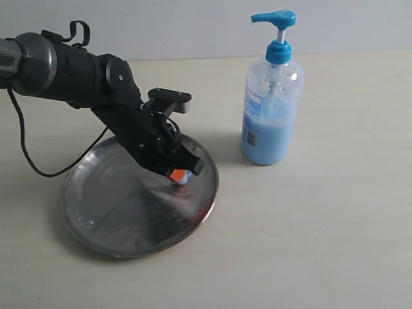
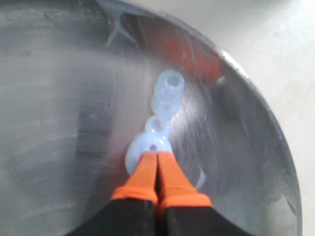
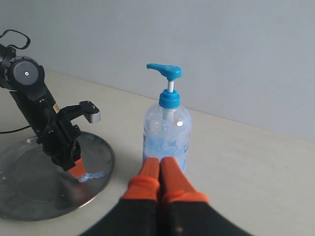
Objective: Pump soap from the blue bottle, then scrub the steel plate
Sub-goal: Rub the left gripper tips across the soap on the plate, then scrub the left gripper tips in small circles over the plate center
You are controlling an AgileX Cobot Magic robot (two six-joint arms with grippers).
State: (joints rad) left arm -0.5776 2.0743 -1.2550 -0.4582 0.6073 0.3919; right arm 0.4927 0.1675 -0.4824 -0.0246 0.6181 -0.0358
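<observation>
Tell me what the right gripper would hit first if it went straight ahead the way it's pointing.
Most likely the tall clear plastic pump bottle with blue liquid: the shut, orange-tipped right gripper aims at its lower body. The depth between them is unclear.

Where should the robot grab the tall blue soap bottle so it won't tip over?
Probably the narrow blue collar under the pump, coming level from the side away from the steel plate. The blue bottle stands upright, its body is wide and smooth, and the left gripper crowds the plate side.
</observation>
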